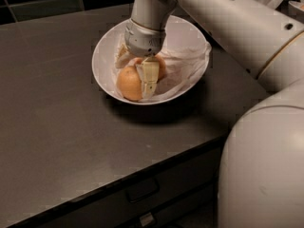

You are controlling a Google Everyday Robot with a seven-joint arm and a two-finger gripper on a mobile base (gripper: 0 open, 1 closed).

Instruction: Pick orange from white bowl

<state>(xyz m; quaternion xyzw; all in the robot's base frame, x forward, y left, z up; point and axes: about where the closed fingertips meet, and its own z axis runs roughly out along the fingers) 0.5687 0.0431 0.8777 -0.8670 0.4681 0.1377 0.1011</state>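
A dark grey matte counter [57, 127] fills most of the frame. On it, in the upper middle, sits a large, shallow, glossy white bowl [94, 61] lined with crumpled white paper [190, 61].

Two round fruits lie on the paper. The paler yellow-orange, matte-skinned orange [128, 83] rests in the lower left part of the bowl. A deeper reddish-orange fruit [160, 66] lies just beside it to the upper right.

The robot's cream-white arm [228, 18] reaches in from the upper right of the frame. Its end effector [136, 69] is down inside the bowl, over the top of the orange. The two cream fingers [150, 75] are spread clearly wider than the fruit. One stands between the two fruits, against the orange's right side, and the other is at its upper left. The orange sits on the paper, not lifted.

The robot's rounded white body [266, 165] fills the lower right of the frame. Below the counter's front edge is a dark drawer handle [140, 190].
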